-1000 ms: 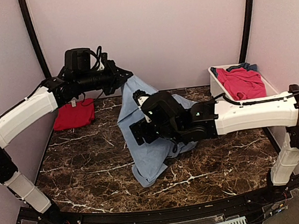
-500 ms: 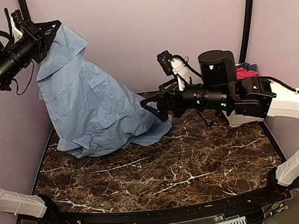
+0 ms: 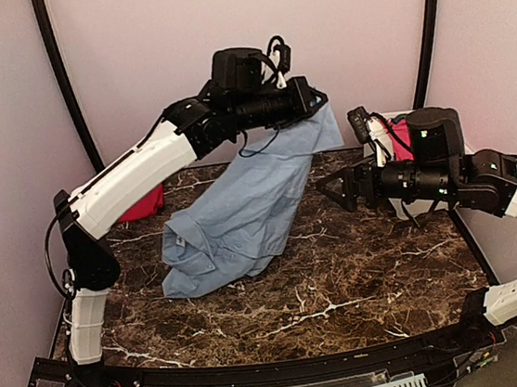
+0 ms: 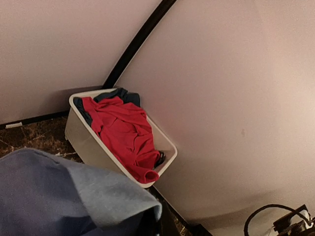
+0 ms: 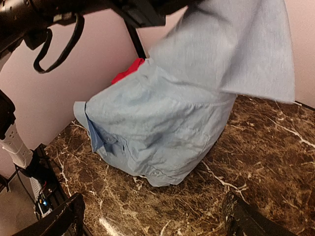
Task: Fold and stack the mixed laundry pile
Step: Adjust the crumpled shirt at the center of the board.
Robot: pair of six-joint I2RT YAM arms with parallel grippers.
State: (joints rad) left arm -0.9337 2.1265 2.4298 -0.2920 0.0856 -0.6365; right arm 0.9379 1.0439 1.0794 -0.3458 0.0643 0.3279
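Left gripper [image 3: 318,103] clamped on light-blue shirt [image 3: 242,214], unfolded, sagging onto counter [image 3: 362,284]. Right gripper [image 3: 331,190] apart, empty. Red pieces [image 4: 123,132] lie in tub [image 4: 81,140]. Judged mostly undone.

The light-blue shirt [image 3: 242,209] hides the fingertips of the left gripper [image 3: 320,104].

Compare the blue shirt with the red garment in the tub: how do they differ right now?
The shirt hangs from the shut left gripper, with its lower end trailing on the table. The red garment lies bunched in the tub, gripped by nothing. The shirt is stretched out long, while the red garment is crumpled compactly. Both are soft cloth, and neither is folded.
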